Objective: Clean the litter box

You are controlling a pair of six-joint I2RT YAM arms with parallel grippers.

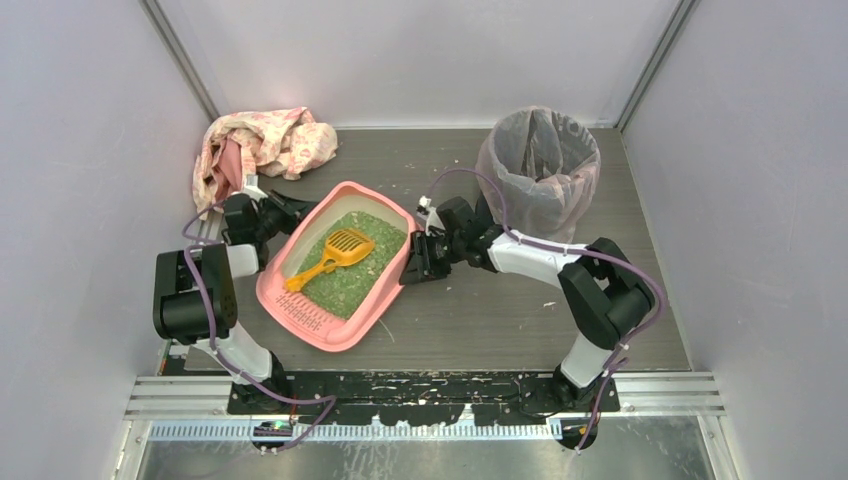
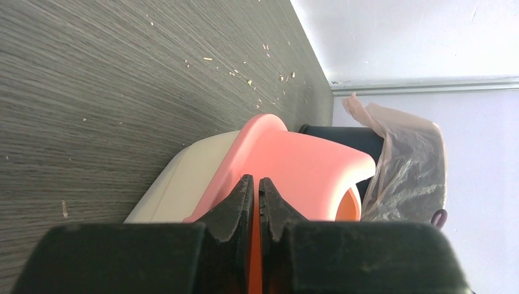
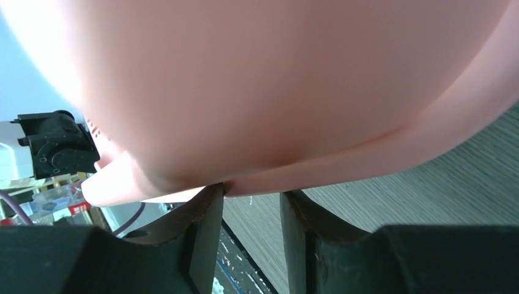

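Grey tabletop (image 1: 500, 310) carries the litter box (image 1: 325, 325), left of centre. It is probably stiff, light plastic with shifting granules (image 1: 350, 282) and best held by opposite rims. Left gripper (image 2: 253, 184) pinches one rim; right gripper (image 3: 252, 195) stands half-open at the other.

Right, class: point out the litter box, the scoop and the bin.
litter box (image 1: 300, 312): top view, slotted near lip.
scoop (image 1: 347, 245): top view, yellow head.
bin (image 1: 535, 200): top view, bagged front wall.
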